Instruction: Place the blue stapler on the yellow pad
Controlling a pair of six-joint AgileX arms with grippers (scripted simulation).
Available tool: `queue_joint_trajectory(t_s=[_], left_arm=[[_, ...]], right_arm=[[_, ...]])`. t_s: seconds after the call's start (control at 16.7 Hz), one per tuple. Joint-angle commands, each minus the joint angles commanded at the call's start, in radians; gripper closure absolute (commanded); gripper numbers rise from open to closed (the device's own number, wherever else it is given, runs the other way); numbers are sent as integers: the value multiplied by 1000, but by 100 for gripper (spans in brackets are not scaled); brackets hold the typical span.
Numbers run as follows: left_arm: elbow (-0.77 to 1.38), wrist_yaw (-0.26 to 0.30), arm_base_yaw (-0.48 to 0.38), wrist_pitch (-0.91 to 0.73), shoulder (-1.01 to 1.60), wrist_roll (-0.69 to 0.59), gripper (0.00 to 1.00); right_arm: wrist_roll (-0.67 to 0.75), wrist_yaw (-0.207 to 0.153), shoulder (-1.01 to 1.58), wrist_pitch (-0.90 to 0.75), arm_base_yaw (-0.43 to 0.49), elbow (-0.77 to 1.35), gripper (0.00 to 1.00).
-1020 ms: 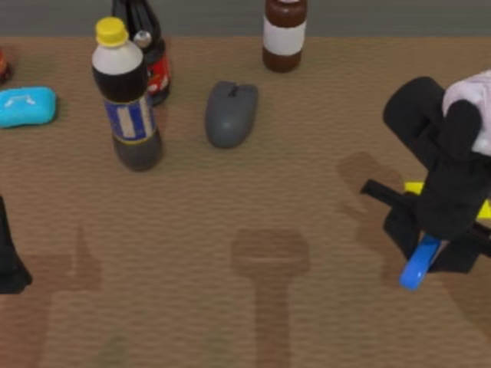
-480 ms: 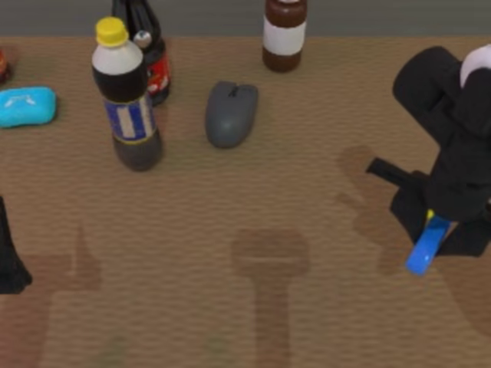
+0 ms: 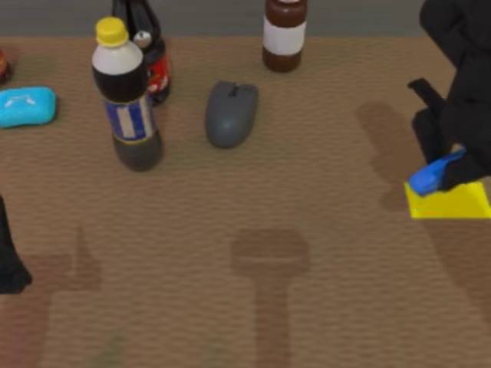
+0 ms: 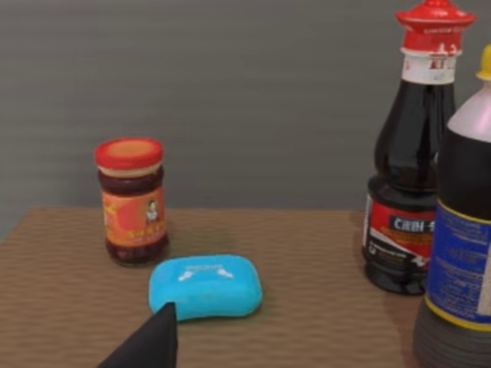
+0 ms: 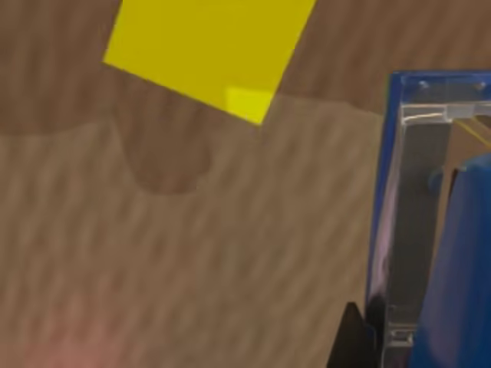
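Blue stapler (image 3: 431, 176) half-hidden under right claw (image 3: 453, 165)

Right gripper (image 3: 454, 170): fingers lost in the black arm mass, grip state unreadable. Blue stapler (image 3: 431, 174): only one end shows beside the gripper; the rest is covered. Yellow pad (image 3: 449, 202): far edge hidden beneath the gripper. In the right wrist view, the stapler (image 5: 430, 222) is cropped by the frame edge.

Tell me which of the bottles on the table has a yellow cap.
The cola bottle with the blue label, standing nearest the front at the table's left. The soy sauce bottle behind it has a red cap, and the brown bottle shows none.
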Motion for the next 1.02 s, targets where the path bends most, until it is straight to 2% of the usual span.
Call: queue_joint_trajectory(t_s=[0.18, 0.36, 0.72, 1.02], left_arm=[[0, 0, 0, 0, 0, 0, 0], [0, 0, 0, 0, 0, 0, 0], [0, 0, 0, 0, 0, 0, 0], [0, 0, 0, 0, 0, 0, 0]], right_arm=[[172, -2, 98, -54, -87, 166, 100], [251, -4, 147, -79, -138, 245, 100], [256, -4, 150, -61, -137, 235, 100], [256, -2, 200, 118, -143, 101, 100]])
